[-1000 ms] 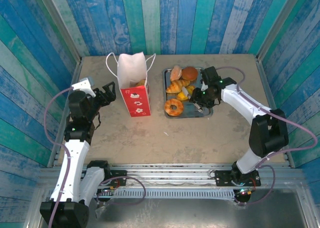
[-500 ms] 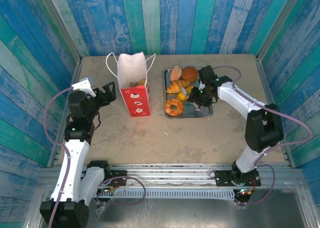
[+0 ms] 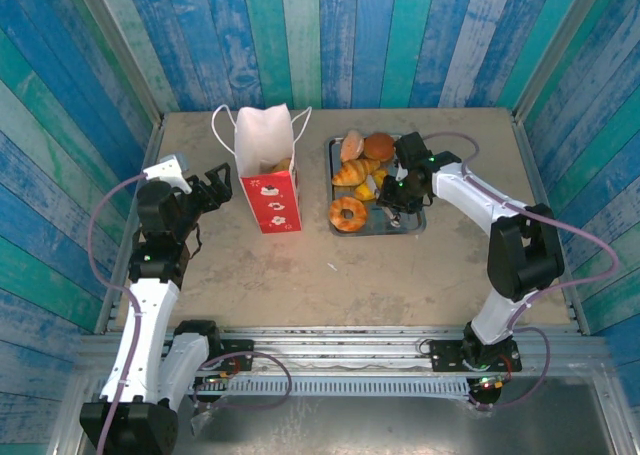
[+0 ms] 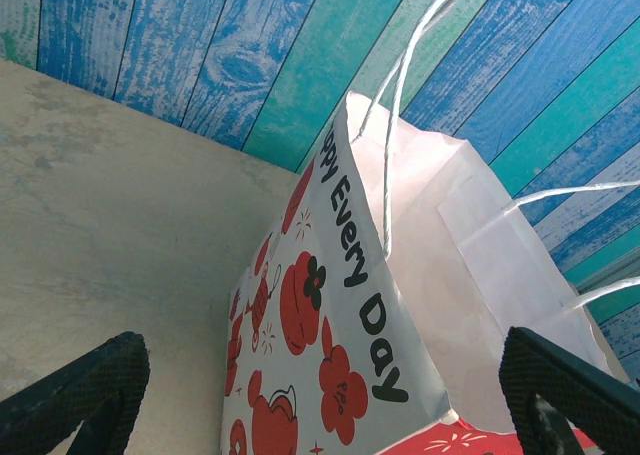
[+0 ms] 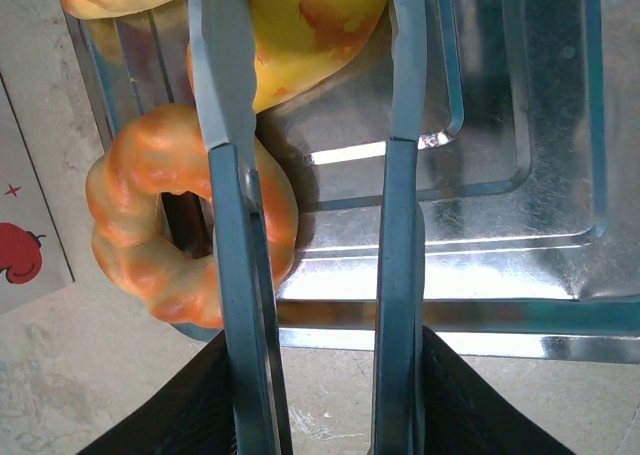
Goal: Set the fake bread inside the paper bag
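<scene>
- On the metal tray [image 3: 415,225], well right of the paper bag [image 3: 268,165], lies the fake bread [image 3: 360,160].
- One yellow roll [image 5: 300,25] sits between the blades of the tongs [image 5: 230,225], slanting across them, with the ring donut [image 5: 130,225] just beside it.
- The right gripper [image 5: 320,380] is pinching the tongs' handles and is much the nearer arm.
- The left gripper [image 4: 330,380] is spread wide beside the bag and holds nothing.
- The carry will likely run leftward to the bag.

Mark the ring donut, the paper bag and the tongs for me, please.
Orange ring donut [image 5: 118,225]: right wrist view, left side of its ring.
Red-and-white paper bag [image 3: 268,203]: top external view, red lower front.
Thin grey metal tongs [image 5: 400,295]: right wrist view, mid-length of one arm.
</scene>
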Robot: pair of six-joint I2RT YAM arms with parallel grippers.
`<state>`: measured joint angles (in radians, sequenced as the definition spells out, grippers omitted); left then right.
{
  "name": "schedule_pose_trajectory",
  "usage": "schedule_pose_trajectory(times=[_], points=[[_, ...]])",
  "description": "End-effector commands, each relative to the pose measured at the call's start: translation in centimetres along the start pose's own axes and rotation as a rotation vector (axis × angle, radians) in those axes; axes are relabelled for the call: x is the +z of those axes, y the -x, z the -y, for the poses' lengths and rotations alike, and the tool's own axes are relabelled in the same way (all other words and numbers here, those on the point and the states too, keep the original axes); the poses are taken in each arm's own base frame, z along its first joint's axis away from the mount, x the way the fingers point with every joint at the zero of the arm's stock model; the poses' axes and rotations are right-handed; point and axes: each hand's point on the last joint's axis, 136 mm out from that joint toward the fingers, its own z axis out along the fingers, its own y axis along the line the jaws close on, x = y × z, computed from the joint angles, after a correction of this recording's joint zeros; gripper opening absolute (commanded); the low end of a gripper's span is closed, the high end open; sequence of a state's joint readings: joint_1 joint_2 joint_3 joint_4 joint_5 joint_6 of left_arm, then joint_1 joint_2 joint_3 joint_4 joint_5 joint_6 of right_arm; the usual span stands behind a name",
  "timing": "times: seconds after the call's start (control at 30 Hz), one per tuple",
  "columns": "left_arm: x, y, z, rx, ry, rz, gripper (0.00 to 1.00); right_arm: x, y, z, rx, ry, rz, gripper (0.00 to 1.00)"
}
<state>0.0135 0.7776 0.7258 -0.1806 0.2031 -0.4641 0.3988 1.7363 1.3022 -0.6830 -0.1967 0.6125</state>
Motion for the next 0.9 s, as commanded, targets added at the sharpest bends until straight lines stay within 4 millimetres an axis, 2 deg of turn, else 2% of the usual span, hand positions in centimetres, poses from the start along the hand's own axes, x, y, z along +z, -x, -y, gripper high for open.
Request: schedule_pose_trajectory(times=[0.0,0.2,0.53,0.87], points=[[-0.1,0.3,0.2,0.016,-0.007,0.0,0.94,-1.3,0.8,-0.4,-0.012,-0.008,0.045,0.41],[-0.4,1.2,0.9,0.014,-0.011,-0.01,0.94,-3.0,1.3,-0.3,-0.022,-0.012,0.107,0.34],[-0.8,3.2,1.8,-0.024,0.017,-0.04,0.94,-6.5,1.9,-0.8,-0.09,0.006,0.212,0.33],[0.7,4.9,2.7,-0.025,0.043,-0.148,0.94,-12.5,2.0,-0.5,-0.209,-0.004,0.371,0.33]])
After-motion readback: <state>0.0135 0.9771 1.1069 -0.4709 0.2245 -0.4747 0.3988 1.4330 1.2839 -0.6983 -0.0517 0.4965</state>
